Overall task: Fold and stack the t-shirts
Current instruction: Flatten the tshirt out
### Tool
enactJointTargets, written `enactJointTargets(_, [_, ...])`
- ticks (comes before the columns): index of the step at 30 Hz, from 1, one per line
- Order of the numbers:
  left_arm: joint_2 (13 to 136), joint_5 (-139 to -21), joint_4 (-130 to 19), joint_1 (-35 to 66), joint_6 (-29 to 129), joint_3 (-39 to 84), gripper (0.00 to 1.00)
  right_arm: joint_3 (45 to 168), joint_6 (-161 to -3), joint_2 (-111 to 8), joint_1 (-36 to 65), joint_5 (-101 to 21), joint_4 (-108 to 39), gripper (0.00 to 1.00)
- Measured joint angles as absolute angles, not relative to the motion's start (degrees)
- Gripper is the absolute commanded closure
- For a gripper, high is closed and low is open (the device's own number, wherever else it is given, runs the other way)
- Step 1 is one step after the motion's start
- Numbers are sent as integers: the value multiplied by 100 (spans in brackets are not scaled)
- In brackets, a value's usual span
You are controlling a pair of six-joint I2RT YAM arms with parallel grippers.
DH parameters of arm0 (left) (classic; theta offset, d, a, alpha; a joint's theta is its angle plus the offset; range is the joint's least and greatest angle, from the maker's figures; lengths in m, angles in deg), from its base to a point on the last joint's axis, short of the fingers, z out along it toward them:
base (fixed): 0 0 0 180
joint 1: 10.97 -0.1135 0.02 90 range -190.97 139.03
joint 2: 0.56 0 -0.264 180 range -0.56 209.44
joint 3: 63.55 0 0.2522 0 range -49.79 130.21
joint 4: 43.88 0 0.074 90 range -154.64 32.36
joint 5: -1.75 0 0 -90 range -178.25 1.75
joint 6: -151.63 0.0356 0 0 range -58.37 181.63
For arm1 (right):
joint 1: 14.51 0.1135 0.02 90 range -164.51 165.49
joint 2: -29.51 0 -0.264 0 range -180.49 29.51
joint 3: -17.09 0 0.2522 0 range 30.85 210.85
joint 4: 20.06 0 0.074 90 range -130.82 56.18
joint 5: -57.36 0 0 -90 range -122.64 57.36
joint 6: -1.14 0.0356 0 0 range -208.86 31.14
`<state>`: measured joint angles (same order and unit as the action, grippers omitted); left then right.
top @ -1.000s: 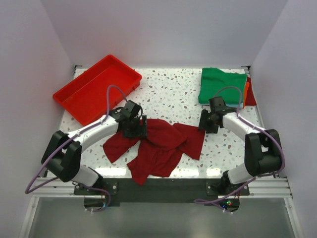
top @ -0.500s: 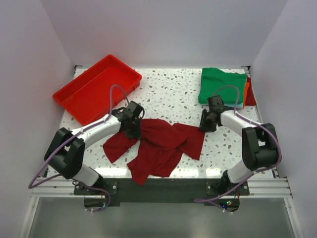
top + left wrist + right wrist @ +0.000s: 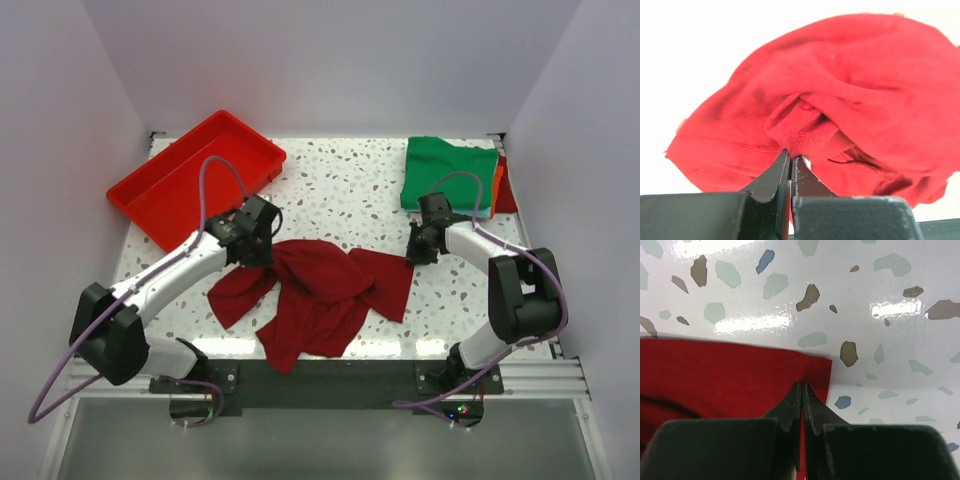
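Both arms' closed jaws on maroon t-shirt (image 3: 320, 290) edges; bare table (image 3: 350, 190) beyond.

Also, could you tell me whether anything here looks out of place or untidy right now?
The maroon t-shirt lies crumpled and twisted in the near middle, with the left pincer and right pincer each shut on an edge of it. The green t-shirt, by contrast, lies folded flat at the far right. Nothing looks spilled or damaged.

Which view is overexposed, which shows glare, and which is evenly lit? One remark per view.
Left wrist: the background behind the maroon t-shirt is blown out to white. Right wrist: bright glare patches on the glossy speckled table. Top external: soft, even light, no harsh shadows, everything sharp.
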<state>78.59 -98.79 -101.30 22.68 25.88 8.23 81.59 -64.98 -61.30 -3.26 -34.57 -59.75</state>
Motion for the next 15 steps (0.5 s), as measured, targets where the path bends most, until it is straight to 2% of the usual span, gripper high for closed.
enactJointTargets(7, [6821, -10389, -10600, 1595, 2748, 1468, 100, 8463, -6565, -6064, -326, -3274, -6215, 100])
enactJointTargets(14, [6259, -10784, -10670, 1125, 3145, 1306, 100, 8664, -6600, -5776, -326, -3201, -6430, 100])
enactJointTargets(15, [6312, -10863, -10685, 1096, 3226, 1215, 100, 8666, -6600, -5776, -326, -3201, -6430, 97])
